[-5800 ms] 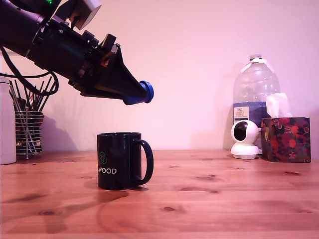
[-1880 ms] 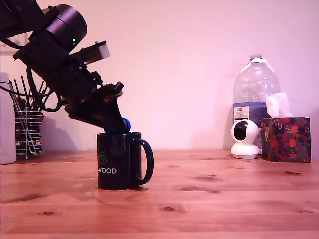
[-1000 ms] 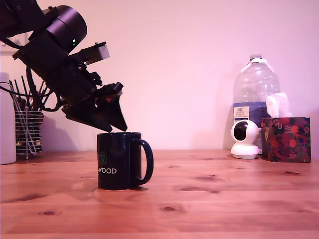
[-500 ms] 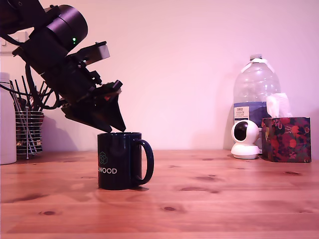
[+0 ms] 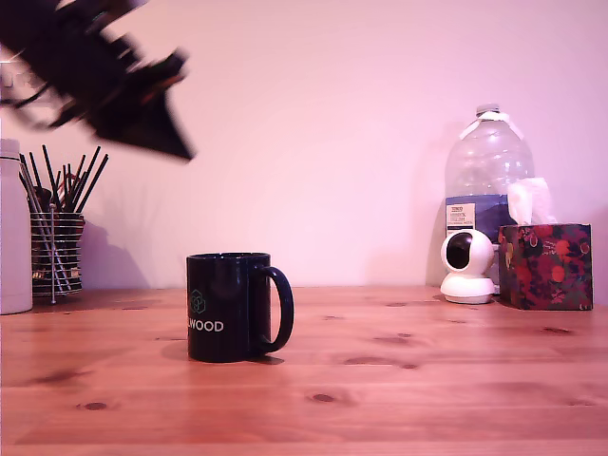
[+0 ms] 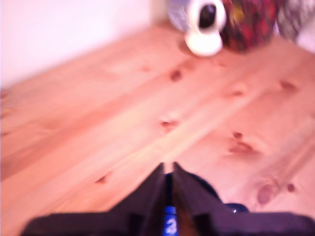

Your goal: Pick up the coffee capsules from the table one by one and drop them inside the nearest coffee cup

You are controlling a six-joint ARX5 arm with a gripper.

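The black gripper hangs blurred, well above the glossy black mug, fingers nearly together and empty – a bright blue capsule lies inside the mug; the arm should clear the rim before seeking another

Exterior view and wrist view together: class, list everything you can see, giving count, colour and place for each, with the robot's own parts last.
table: one, reddish-brown wood, under everything
coffee cup: one, glossy black, white lettering, towards the exterior view's left, handle facing right
coffee capsule: one blue patch, glimpsed in the wrist view, apparently inside the cup; blurred
wire utensil holder: one, dark sticks in it, far left at the back
white container: one, at the left edge
water bottle: one, clear with a blue label, back right
small camera: one, white, in front of the bottle
tissue box: one, dark floral, far right
gripper: one, black, motion-blurred, raised at upper left of the exterior view; jaws almost together, holding nothing
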